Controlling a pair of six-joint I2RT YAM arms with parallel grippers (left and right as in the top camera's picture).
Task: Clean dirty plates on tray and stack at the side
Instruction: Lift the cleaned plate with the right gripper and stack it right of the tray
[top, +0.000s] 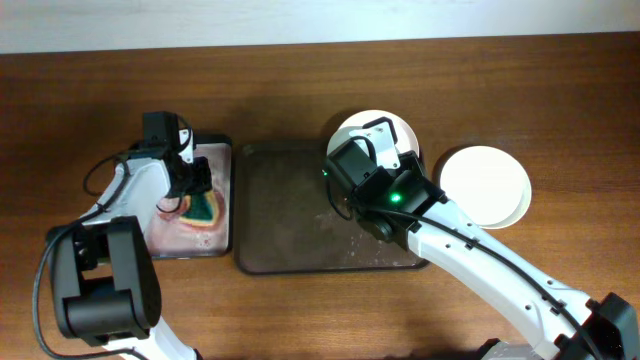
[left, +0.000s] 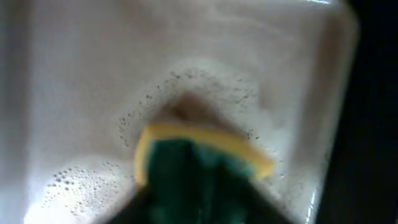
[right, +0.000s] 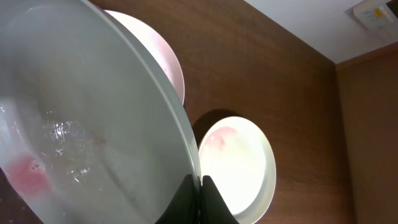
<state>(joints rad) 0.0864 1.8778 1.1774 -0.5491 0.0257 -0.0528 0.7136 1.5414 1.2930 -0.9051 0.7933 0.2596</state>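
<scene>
Here, the right tool (right: 200, 191) is clenched on the rim of the pale green plate (right: 81, 118), holding it tilted over the far edge of the brown tray (top: 300, 215); 1 faint pink smear and water droplets show on its face; the pinkish-white plate (right: 160, 55) sits just behind it; the white plate (right: 239, 168) lies flat toward the tabletop's right edge; near the left edge, the left tool (top: 193, 185) grips a yellow-green sponge (left: 199, 165) in the foamy small black tray (top: 175, 238).
</scene>
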